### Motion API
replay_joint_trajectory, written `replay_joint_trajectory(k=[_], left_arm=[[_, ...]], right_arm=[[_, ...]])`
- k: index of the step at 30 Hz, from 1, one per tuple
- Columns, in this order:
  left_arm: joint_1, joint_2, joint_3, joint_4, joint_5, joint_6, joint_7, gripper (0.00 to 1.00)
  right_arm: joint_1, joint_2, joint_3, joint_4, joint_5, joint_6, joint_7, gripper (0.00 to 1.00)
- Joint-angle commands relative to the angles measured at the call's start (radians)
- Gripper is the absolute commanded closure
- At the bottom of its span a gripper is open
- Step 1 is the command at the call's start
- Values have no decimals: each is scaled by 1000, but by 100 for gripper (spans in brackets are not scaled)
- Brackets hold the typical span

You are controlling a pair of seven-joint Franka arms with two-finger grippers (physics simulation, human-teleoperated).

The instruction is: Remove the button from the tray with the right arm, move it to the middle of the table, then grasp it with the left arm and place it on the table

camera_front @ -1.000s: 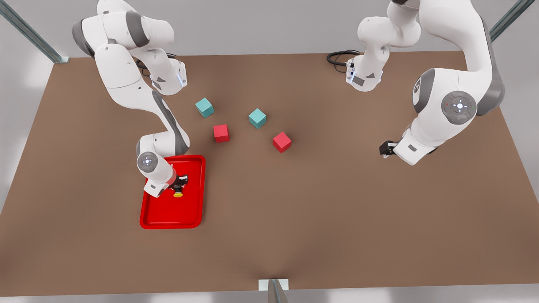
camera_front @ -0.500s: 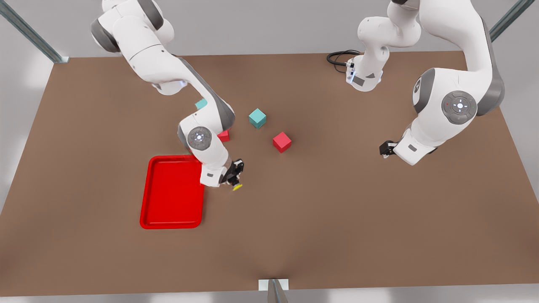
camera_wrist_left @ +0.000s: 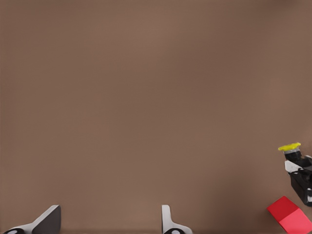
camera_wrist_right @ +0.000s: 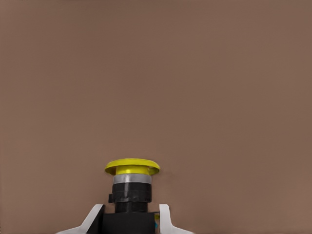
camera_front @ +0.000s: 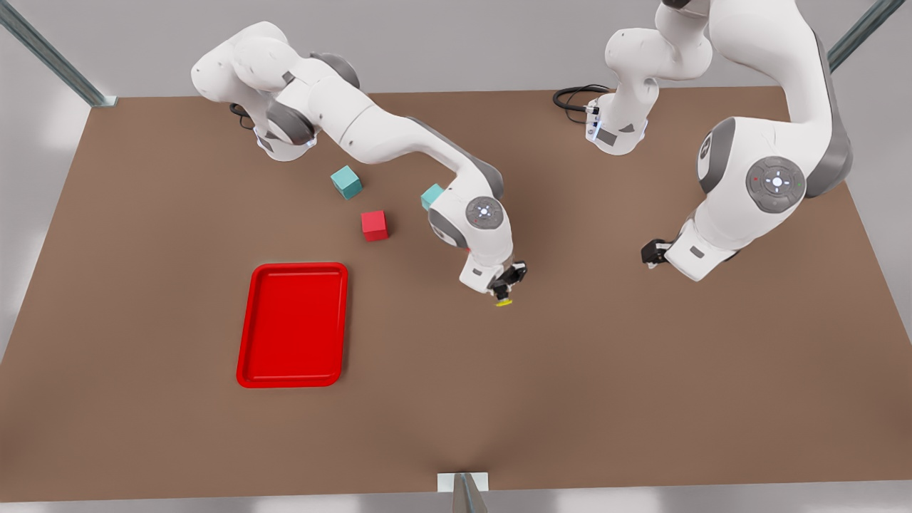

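My right gripper (camera_front: 503, 292) holds the button (camera_front: 504, 302) over the middle of the worktop (camera_front: 570, 370). The tray (camera_front: 293, 325) lies toward the front view's left; my left gripper (camera_front: 650, 255) waits at its right.

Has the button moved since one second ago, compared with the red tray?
Yes. The button, shut in the right gripper, has left the tray and gone toward the front view's right, reaching mid-table.
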Motion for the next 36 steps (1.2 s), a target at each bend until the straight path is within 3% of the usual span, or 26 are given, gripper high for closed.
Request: replay_joint_trajectory(k=[1,5,6,7,9,13,15,18,20,21,22,23,24,28,31,34,36], left_arm=[[0,1,0,0,1,6,-1,0],[1,1,0,0,1,6,-1,0],[1,1,0,0,1,6,0,0],[1,1,0,0,1,6,-1,0],[1,1,0,0,1,6,-1,0],[-2,27,0,0,1,6,-18,0],[-52,104,-42,16,-8,21,-369,0],[-224,269,-43,17,-102,215,-747,0],[-292,338,-43,16,-165,322,-774,0],[-315,375,-43,16,-168,377,-799,0],[-333,401,-43,-13,-163,471,-800,0],[-344,429,-43,-38,-160,569,-796,0],[-355,451,-43,-67,-159,621,-793,0],[-361,452,-42,-177,-157,735,-802,0],[-388,452,-42,-225,-133,808,-800,0],[-404,452,-42,-253,-130,833,-793,0],[-404,467,-42,-259,-87,854,-793,0]], right_arm=[[7,51,-2,51,-7,-7,742,56],[48,82,-36,51,-8,45,788,54],[48,82,-37,51,-8,45,795,27],[48,82,-37,51,-8,47,795,7],[48,82,-37,49,-8,51,793,0],[33,76,-34,43,-5,64,772,0],[-53,-28,-5,20,92,-50,525,0],[-382,-235,67,23,102,-507,-335,0],[-574,-395,53,20,78,-691,-777,0],[-591,-514,-19,-52,79,-702,-896,0],[-591,-669,-25,-216,75,-696,-862,0],[-588,-829,-20,-510,76,-576,-686,0],[-590,-841,-14,-545,70,-547,-601,0],[-628,-835,-17,-503,61,-630,-598,0],[-501,-815,-13,-499,-284,-634,-603,0],[-602,-803,-22,-451,-71,-633,-604,0],[-610,-800,-20,-448,-71,-631,-604,0]])
